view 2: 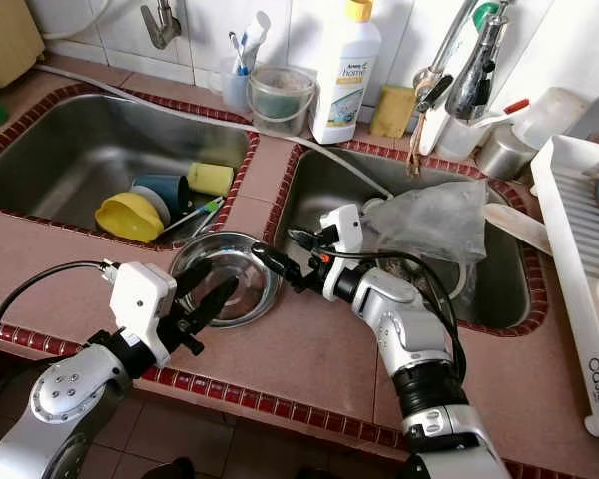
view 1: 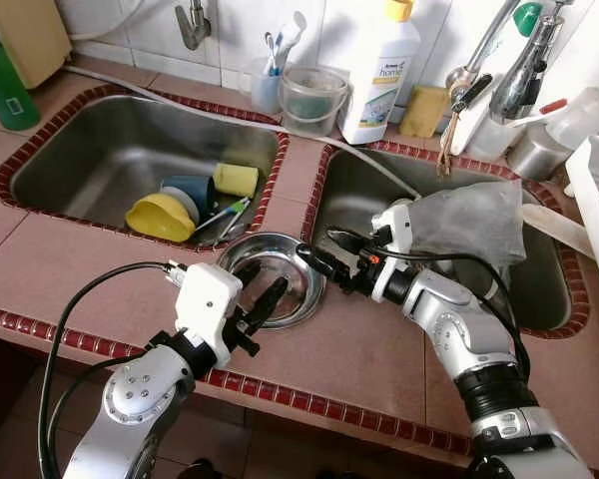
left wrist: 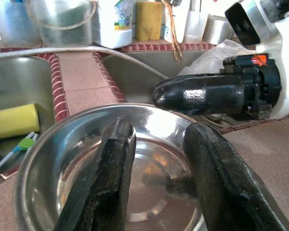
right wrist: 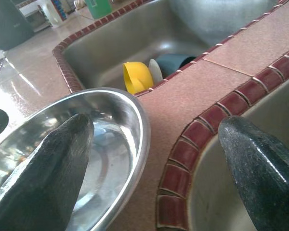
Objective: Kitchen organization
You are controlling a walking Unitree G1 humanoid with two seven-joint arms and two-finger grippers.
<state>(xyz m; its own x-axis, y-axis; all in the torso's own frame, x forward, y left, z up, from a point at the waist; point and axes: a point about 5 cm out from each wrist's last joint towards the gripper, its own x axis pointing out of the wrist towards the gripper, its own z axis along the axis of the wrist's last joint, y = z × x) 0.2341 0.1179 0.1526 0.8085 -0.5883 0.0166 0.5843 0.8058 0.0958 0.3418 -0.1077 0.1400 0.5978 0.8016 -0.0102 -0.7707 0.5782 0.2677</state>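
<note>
Standing on the tiled surface [view 1: 359, 349] between the two sinks, a steel bowl [view 1: 292, 299] rests near the front edge, and both grippers are at it. The left gripper [view 1: 262, 289] reaches from the robot's left, its fingers [left wrist: 106, 183] spread apart and lying over the near rim of the bowl, inside its hollow as the left wrist view shows; they pinch nothing. The right gripper [view 1: 324, 254] comes from the other side, at the bowl's far right rim. Its fingers [right wrist: 53, 159] are also spread wide: in the right wrist view one finger lies over the bowl, the other hangs over the edge of the right sink [view 1: 359, 200]. I cannot tell if it touches the rim.

In the left sink [view 1: 90, 150] lie a yellow cup [view 1: 160, 217], a dark blue cup [view 1: 192, 190], a yellow sponge [view 1: 236, 179] and a toothbrush [view 1: 225, 214]. In the right sink there is a crumpled plastic bag [view 1: 474, 220], just behind the right gripper. At the back wall stand a white bottle [view 1: 377, 75], a small clear bucket [view 1: 312, 100] and a cup with toothbrushes [view 1: 268, 85]. A white dish rack [view 2: 579, 259] stands at the right side.
</note>
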